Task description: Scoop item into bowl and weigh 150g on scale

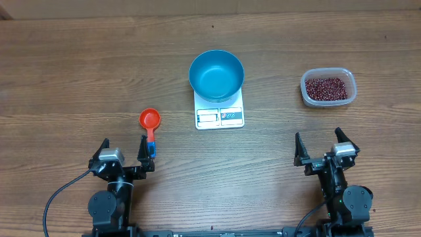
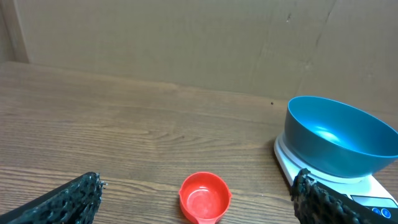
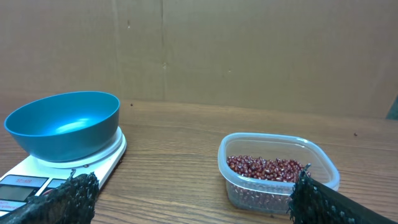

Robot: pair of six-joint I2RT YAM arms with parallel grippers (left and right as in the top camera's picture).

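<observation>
Bowl [image 1: 216,74]: seated on the scale [image 1: 220,116].
Beans [image 1: 324,87]: held in the clear tub [image 1: 329,71].
Left tool [image 1: 125,146]: released, nothing gripped.
Right tool [image 1: 318,138]: released, nothing gripped.

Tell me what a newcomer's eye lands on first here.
An empty round deep blue plastic bowl sits on the small flat white rectangular kitchen scale at mid-table. A clear rounded-rectangular plastic tub of small dark red-brown beans stands to the scale's right, and a small red plastic scoop lies to its left. The left claw and right claw sit open and empty at the near edge.
</observation>
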